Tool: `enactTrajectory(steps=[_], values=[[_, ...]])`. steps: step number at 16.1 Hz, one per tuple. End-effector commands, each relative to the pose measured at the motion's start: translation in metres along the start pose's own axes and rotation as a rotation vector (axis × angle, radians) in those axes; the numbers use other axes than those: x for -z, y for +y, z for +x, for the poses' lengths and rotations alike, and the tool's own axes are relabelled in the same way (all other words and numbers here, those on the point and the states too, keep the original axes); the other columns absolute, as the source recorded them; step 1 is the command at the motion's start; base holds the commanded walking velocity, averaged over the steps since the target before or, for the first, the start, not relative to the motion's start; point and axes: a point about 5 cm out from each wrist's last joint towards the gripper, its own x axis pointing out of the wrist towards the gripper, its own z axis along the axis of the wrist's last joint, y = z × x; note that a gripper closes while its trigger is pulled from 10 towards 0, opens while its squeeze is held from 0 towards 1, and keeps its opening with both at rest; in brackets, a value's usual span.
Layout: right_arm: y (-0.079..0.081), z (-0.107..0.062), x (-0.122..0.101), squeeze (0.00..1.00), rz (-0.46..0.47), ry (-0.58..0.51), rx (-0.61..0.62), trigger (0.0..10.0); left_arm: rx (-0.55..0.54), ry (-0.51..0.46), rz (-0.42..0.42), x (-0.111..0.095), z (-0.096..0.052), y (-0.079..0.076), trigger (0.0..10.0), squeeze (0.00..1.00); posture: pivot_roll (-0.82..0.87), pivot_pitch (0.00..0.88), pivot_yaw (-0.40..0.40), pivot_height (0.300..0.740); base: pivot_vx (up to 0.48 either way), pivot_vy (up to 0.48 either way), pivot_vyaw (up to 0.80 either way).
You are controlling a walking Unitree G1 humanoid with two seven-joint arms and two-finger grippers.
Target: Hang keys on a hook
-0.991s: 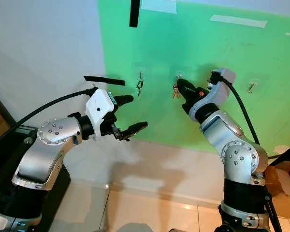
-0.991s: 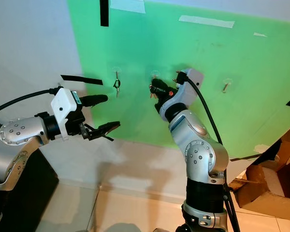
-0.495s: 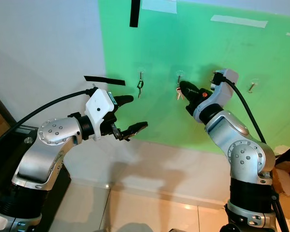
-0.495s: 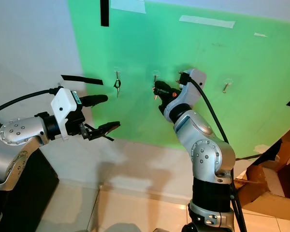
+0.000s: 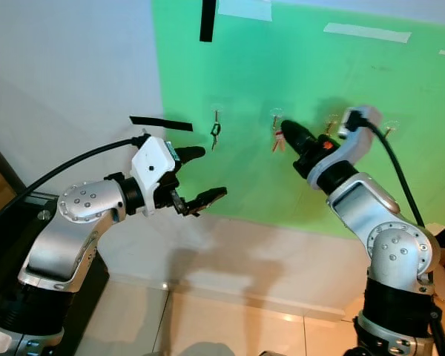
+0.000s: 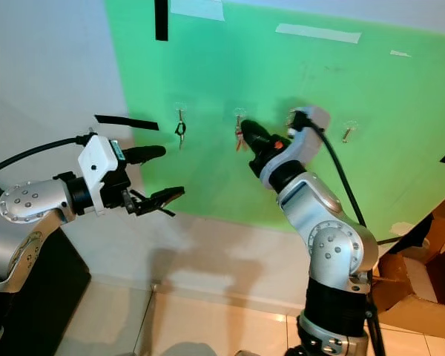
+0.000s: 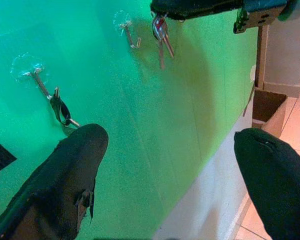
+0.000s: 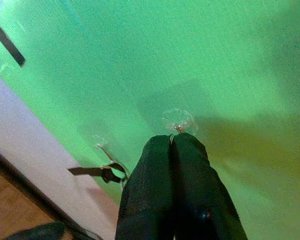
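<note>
A small bunch of keys (image 5: pixel 278 142) with a red tag dangles from my right gripper (image 5: pixel 285 130), which is shut on it. The gripper is raised against the green board (image 5: pixel 319 185). Its tips sit right at the clear middle hook (image 5: pixel 275 115). In the left wrist view the keys (image 7: pixel 160 33) hang just beside that hook (image 7: pixel 128 33), whose prong looks bare. The right wrist view has the closed fingers (image 8: pixel 172 165) just below the hook's clear base (image 8: pixel 178 121). My left gripper (image 5: pixel 205 174) hovers open and empty, lower left, off the wall.
The left-hand hook (image 5: pixel 216 116) carries a black fob (image 5: pixel 214 133). Two more hooks (image 5: pixel 388 130) sit to the right on the board. Black tape strips (image 5: pixel 161 123) mark the wall. A cardboard box (image 6: pixel 423 259) stands at lower right, with tiled floor below.
My right forearm has swung to the right and the gripper tips with the keys have shifted slightly right, up to the middle hook. The left arm has stayed put.
</note>
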Motion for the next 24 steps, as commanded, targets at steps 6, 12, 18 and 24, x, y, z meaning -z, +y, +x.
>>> enactTrajectory(steps=[6, 12, 18, 24], values=[[0.032, -0.001, -0.022, 0.0, 0.211, -0.108, -0.221, 10.0, 0.013, 0.002, -0.001, -0.001, 0.001, -0.001, 10.0, 0.0, -0.02, 0.0, -0.053, 0.74, 0.0, 0.0, 0.0], [0.06, -0.013, -0.031, 0.0, 0.188, -0.132, -0.452, 10.0, 0.011, 0.002, -0.003, -0.001, 0.001, -0.002, 10.0, 0.0, -0.02, 0.0, -0.053, 0.74, 0.0, 0.0, 0.0], [0.077, -0.022, -0.029, 0.0, 0.083, -0.115, -0.547, 10.0, 0.02, 0.003, -0.006, 0.0, 0.0, -0.004, 10.0, 0.0, -0.02, 0.0, -0.054, 0.74, 0.0, 0.0, 0.0], [0.062, -0.013, -0.018, 0.0, -0.125, -0.041, -0.358, 10.0, 0.03, 0.005, -0.005, 0.0, 0.0, -0.005, 10.0, 0.0, -0.02, 0.0, -0.051, 0.74, 0.0, 0.0, 0.0]])
